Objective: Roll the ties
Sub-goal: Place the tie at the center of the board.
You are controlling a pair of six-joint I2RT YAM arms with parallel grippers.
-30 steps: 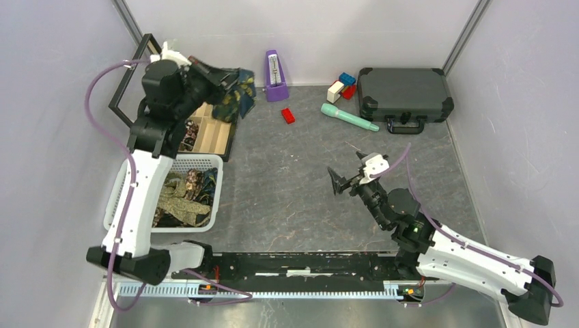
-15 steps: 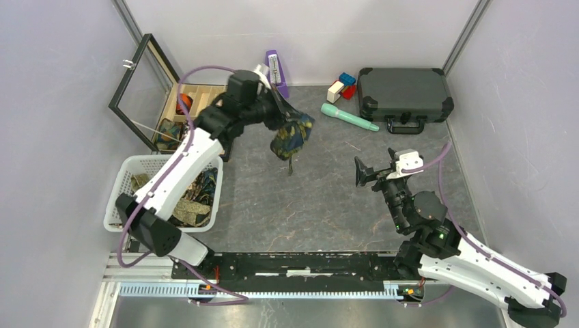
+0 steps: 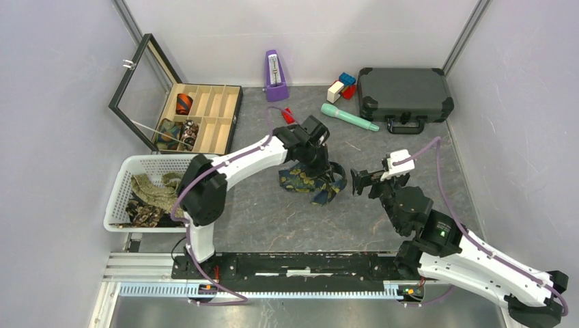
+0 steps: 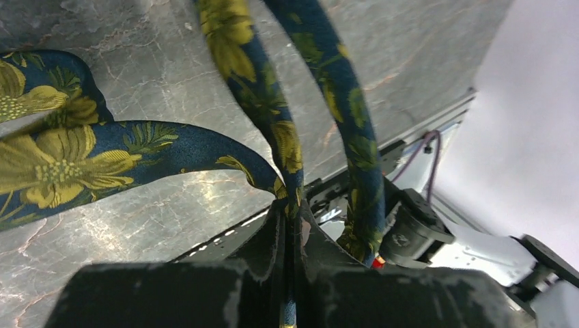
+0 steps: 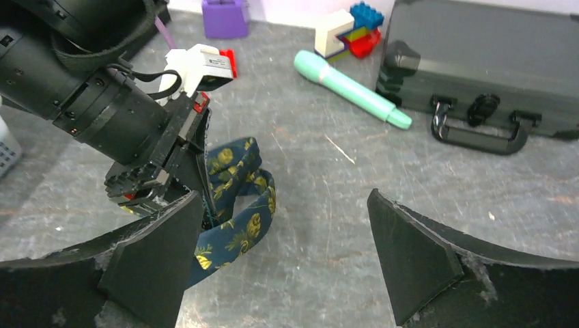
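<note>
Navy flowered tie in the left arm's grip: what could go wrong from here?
The navy tie is pinched only at a narrow stretch by the shut left jaws, with loose loops around them; it might slip free or settle twisted on the table, hard to roll.
The right jaws stand wide open close beside the left arm's wrist; reaching in, they might bump it.

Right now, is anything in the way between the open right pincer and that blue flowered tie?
Nothing visible: only bare table lies between the right pincer and the tie. The left pincer is shut on it.
</note>
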